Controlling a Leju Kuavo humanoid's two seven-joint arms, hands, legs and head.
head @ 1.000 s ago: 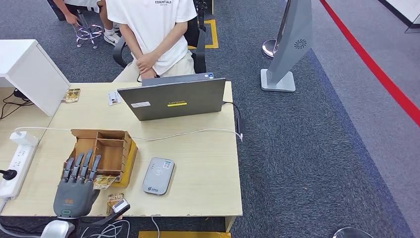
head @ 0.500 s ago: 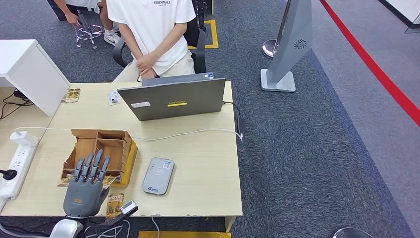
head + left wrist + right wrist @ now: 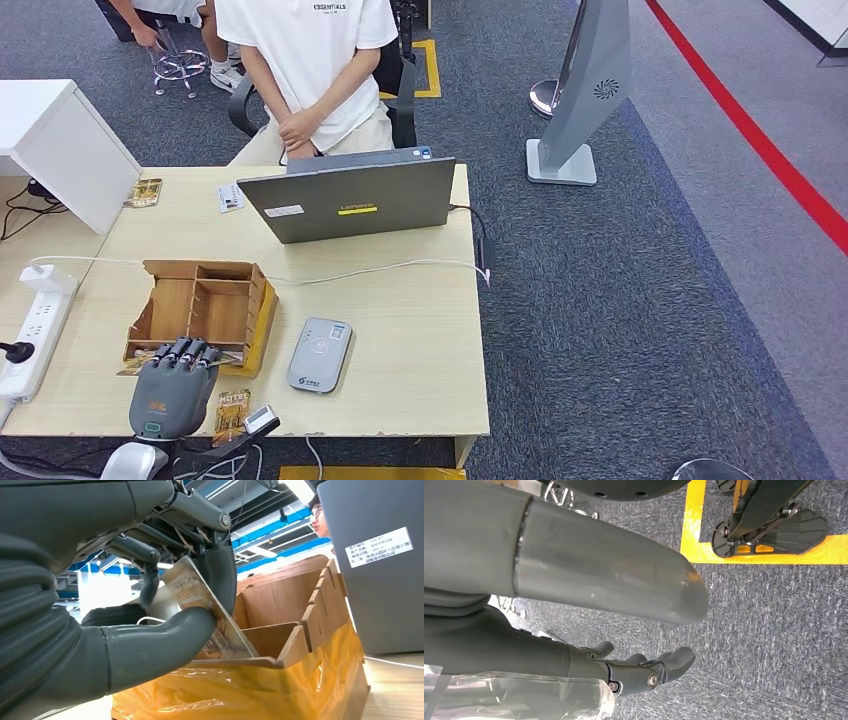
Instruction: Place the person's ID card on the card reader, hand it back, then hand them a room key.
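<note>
My left hand (image 3: 172,392) is at the front of the wooden card box (image 3: 205,305), its fingers curled down over the front compartment. In the left wrist view this hand (image 3: 125,645) pinches a brown-gold room key card (image 3: 196,594) between thumb and fingers, tilted up out of the box (image 3: 285,595). The grey card reader (image 3: 320,354) lies to the right of the box with nothing on it. A white ID card (image 3: 230,197) lies at the far edge, near the person (image 3: 310,70) sitting behind the laptop. My right hand (image 3: 639,672) hangs over the carpet, holding nothing.
An open grey laptop (image 3: 350,200) stands at the far side with a white cable running across the table. Another gold card (image 3: 232,410) lies by the front edge beside my left hand, and one more (image 3: 145,192) at the far left. A power strip (image 3: 35,325) sits left.
My left hand shifted slightly right along the box front, then its stretched fingers curled down and closed on a card in the front compartment.
</note>
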